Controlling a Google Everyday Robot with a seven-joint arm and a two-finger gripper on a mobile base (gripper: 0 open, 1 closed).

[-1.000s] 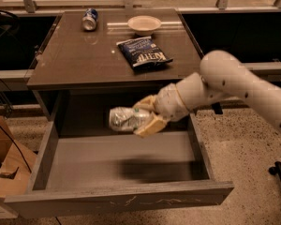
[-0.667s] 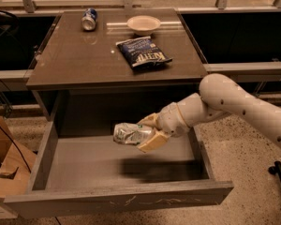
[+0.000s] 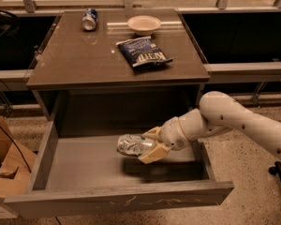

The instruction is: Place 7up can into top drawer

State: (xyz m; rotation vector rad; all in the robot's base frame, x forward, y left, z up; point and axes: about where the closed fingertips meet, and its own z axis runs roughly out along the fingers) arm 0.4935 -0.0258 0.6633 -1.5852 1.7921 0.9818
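Observation:
The top drawer (image 3: 75, 172) is pulled out wide, grey, with a scratched front panel. My gripper (image 3: 150, 146) reaches in from the right over the drawer's middle. It is starting to open around the 7up can (image 3: 131, 145), a dented silvery can with green print held on its side. The can hangs a little above the drawer's flat bottom, with its shadow below it.
On the brown tabletop (image 3: 75, 60) above lie a blue can with a silver top (image 3: 89, 19), a pale bowl (image 3: 144, 24) and a dark blue chip bag (image 3: 144, 52). A cardboard box (image 3: 4, 168) stands at the left on the floor. My white arm (image 3: 243, 121) crosses from the right.
My gripper has lowered the can deeper into the open drawer and moved it a little right and toward the front.

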